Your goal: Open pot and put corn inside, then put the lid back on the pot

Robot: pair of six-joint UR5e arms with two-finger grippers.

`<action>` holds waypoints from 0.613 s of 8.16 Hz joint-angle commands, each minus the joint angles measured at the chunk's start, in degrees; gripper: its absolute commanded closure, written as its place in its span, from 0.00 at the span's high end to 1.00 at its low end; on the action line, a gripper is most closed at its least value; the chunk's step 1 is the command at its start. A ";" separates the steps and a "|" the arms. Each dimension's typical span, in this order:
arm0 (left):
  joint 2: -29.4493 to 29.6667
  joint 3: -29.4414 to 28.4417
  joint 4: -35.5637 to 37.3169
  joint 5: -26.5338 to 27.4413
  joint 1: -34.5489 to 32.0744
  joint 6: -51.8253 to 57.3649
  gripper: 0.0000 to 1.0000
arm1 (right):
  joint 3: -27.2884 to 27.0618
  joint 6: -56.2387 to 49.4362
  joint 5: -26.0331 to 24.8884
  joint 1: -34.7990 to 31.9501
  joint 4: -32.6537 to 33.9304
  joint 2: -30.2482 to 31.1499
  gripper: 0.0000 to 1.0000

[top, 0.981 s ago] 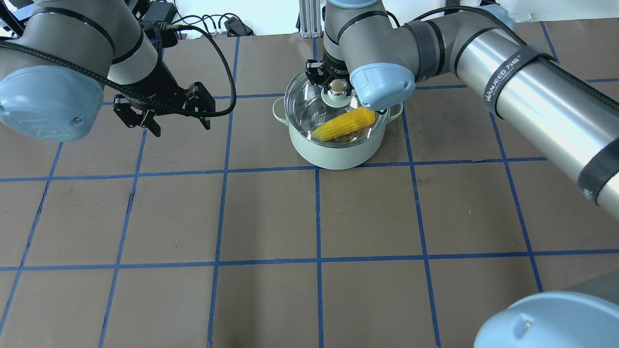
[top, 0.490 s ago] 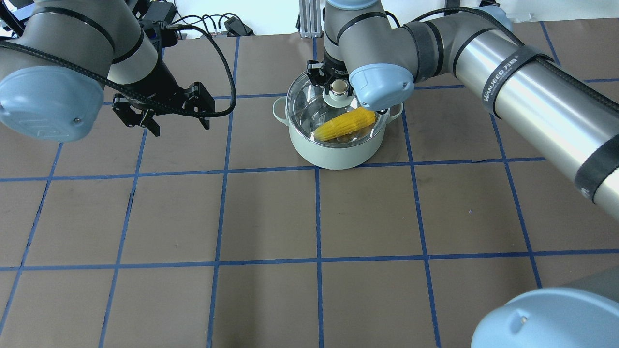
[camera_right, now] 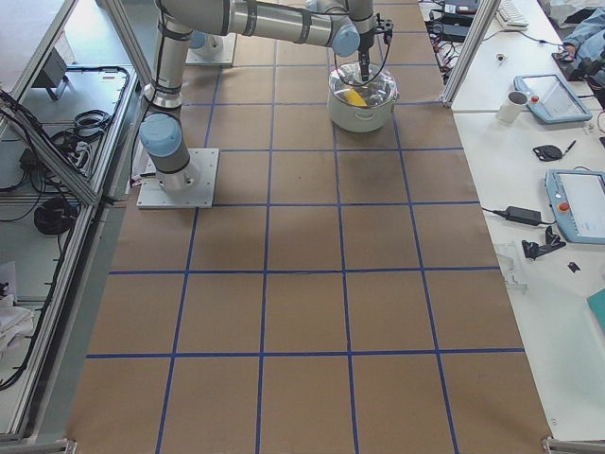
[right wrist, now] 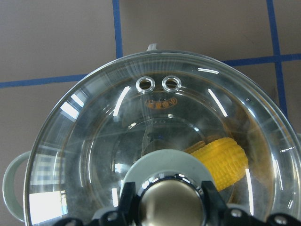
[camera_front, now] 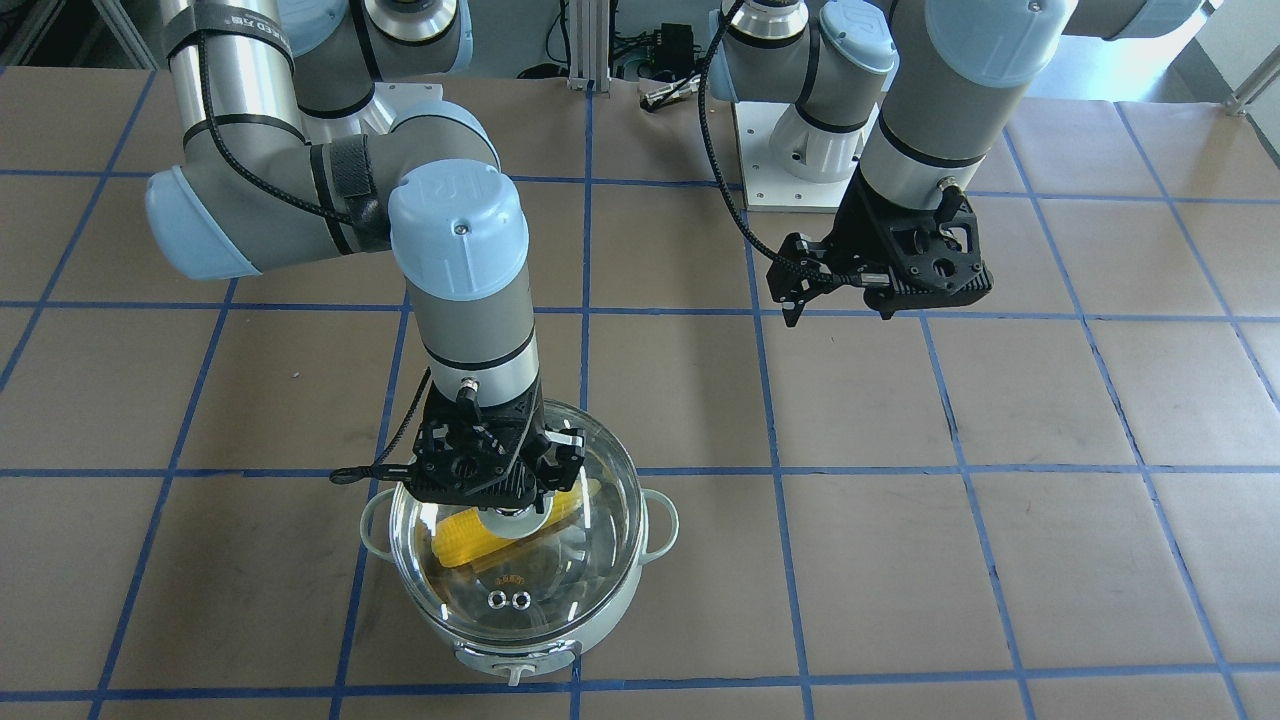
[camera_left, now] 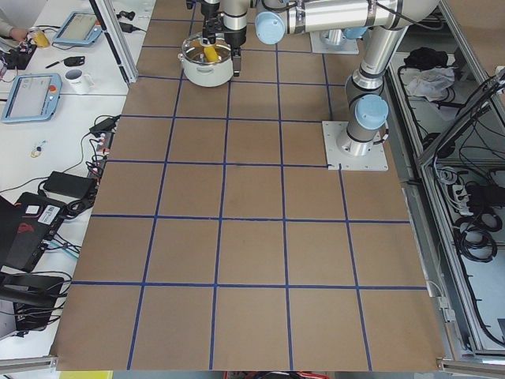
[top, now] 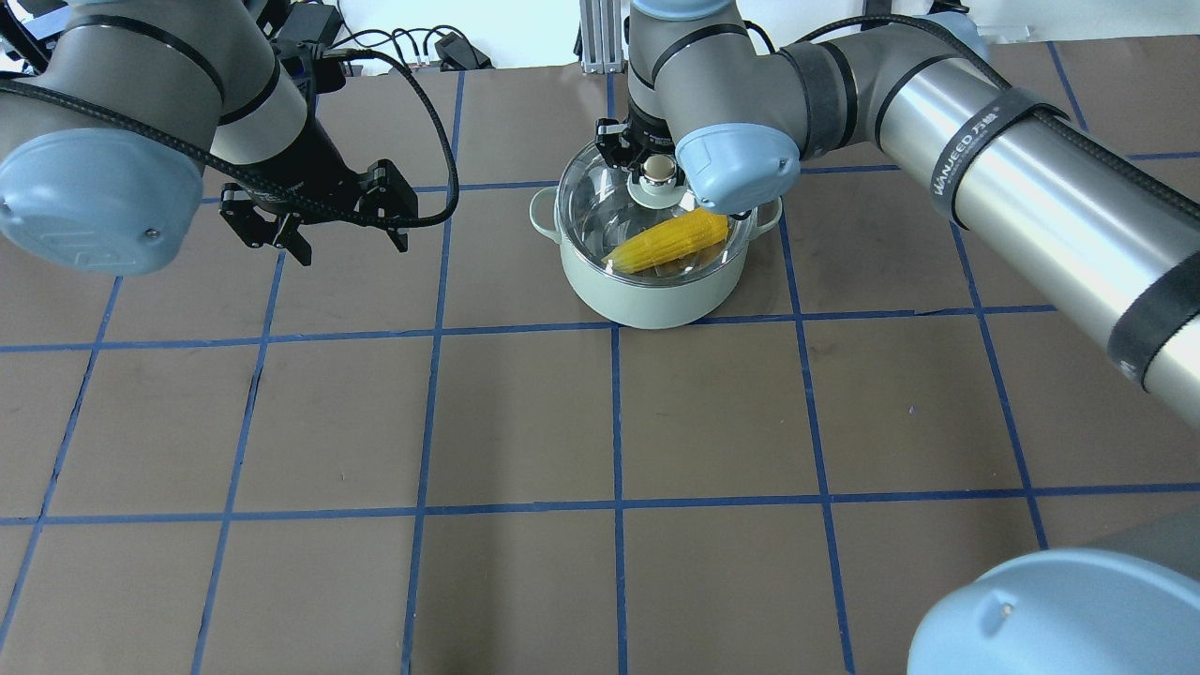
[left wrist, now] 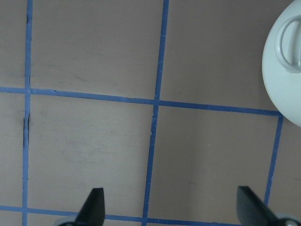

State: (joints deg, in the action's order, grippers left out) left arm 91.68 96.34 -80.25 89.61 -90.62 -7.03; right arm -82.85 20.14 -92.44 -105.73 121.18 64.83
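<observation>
Lid (right wrist: pixel 197 117) was glass: rigid, breakable, probably heavy for its size and slick on the dome. The only sensible hold was the ball knob (top: pixel 659 169) at centre. It's smooth metal, so I'd expect it to slip in a loose pinch.

Look: clear dome, pale green centre disc, beige-metallic knob, two steel vent rings (right wrist: pixel 159 84) near the rim.

It sat over the pot (top: pixel 656 295) mouth, roughly level. I couldn't confirm from any view that the rim was fully seated all round.

Corn (top: pixel 667 242) lay inside under the glass, slanted across the steel bottom and clear of the lid.

The right gripper (right wrist: pixel 168 194) came straight down on the lid, jaws closed to knob width, one finger on each side of the knob and gripping it.

The pot stood on the desk (top: pixel 525 422) at the far middle, front knob (camera_front: pixel 515 675) facing away from the robot.

The left gripper (left wrist: pixel 171 209) hovered over bare desk well to the pot's left, jaws spread wide and empty. Its wrist view caught only a pot handle (left wrist: pixel 290 37) in the corner.

My read: you were on the last step, with only the release left.
</observation>
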 commanded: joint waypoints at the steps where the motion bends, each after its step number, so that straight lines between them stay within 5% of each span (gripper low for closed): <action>1: 0.07 -0.01 0.00 -0.22 0.00 0.00 1.00 | 0.06 -0.11 0.07 0.00 0.80 -0.23 0.29; 5: 0.07 0.17 0.00 -0.13 0.00 0.00 1.00 | 0.23 -0.55 -0.02 0.00 1.25 -0.31 0.29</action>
State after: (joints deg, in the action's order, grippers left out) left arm 91.75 96.41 -80.24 89.47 -90.62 -7.03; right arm -82.67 19.65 -92.46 -105.73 122.23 64.60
